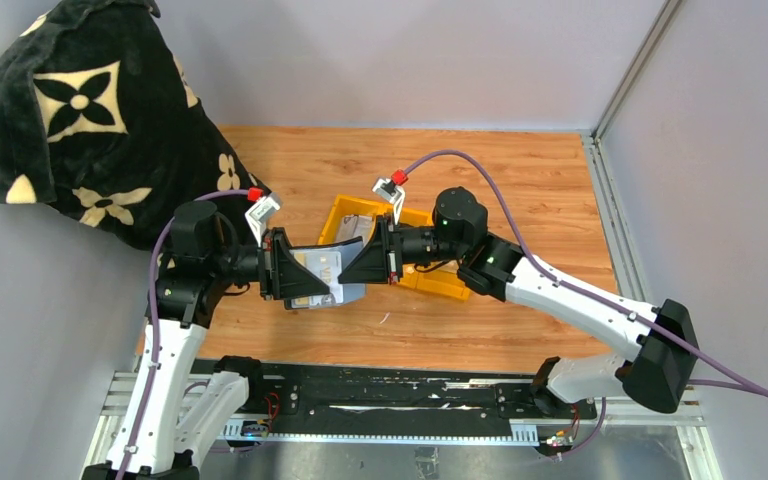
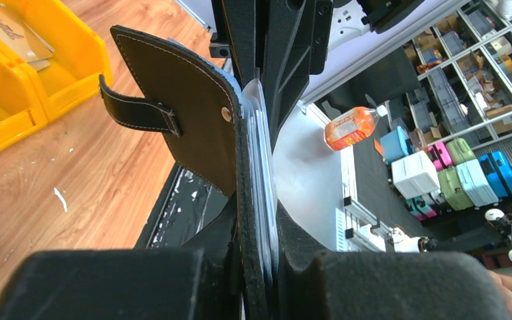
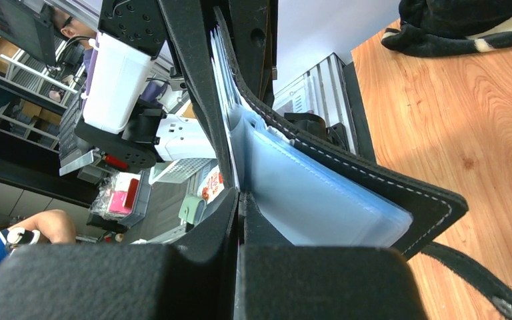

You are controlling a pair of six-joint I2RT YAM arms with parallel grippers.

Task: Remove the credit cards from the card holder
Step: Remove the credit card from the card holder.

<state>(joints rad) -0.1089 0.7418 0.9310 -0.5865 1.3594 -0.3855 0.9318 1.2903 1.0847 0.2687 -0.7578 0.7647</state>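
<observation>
The card holder [image 1: 322, 272] hangs over the wooden table [image 1: 520, 180] between the left gripper [image 1: 282, 265] and the right gripper [image 1: 368, 262], with a yellow bin [image 1: 442, 283] just behind. In the left wrist view, the left jaws clamp its edge and the strap tab [image 2: 137, 112] is free. In the right wrist view, the right jaws pinch its clear sleeves [image 3: 307, 193], with a black patterned blanket [image 3: 467, 23] beyond.

Bright, even overhead light fills the top view, leaving soft, short shadows on the wooden worktop [image 1: 520, 180]. In the wrist views the card holder [image 2: 187, 100] shows crisp stitching, while the dark foreground along the lower edge blurs and the backgrounds look dimmer.
</observation>
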